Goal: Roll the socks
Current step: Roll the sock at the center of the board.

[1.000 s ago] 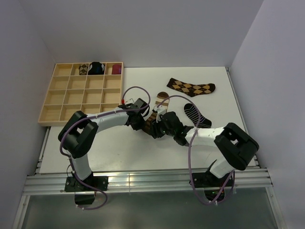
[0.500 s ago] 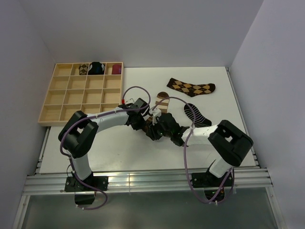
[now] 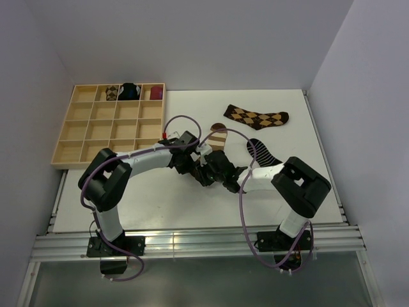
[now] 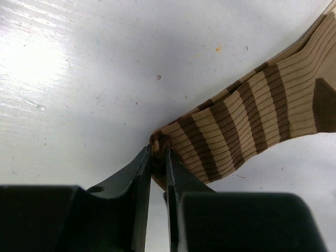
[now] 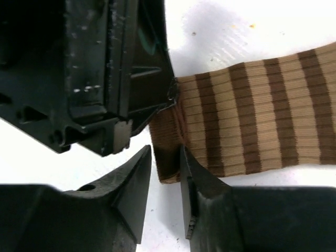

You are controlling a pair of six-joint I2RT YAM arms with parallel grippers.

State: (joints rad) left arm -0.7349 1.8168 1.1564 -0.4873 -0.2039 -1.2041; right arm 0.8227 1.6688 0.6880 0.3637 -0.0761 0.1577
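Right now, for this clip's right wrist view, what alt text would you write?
The right gripper straddles the folded end of a brown-and-cream striped sock lying on a white table. The left gripper, black, fills the upper left and pinches the same end of the sock.

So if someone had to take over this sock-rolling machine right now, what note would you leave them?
Left gripper: shut on the end of the striped sock, where the fabric is folded over.
Right gripper: jaws straddle that same end; can't tell if they grip.
Argyle sock and black sock: flat on the table, untouched, to the right.
Done: striped roll barely begun.
Left: finish it, then roll the other two.
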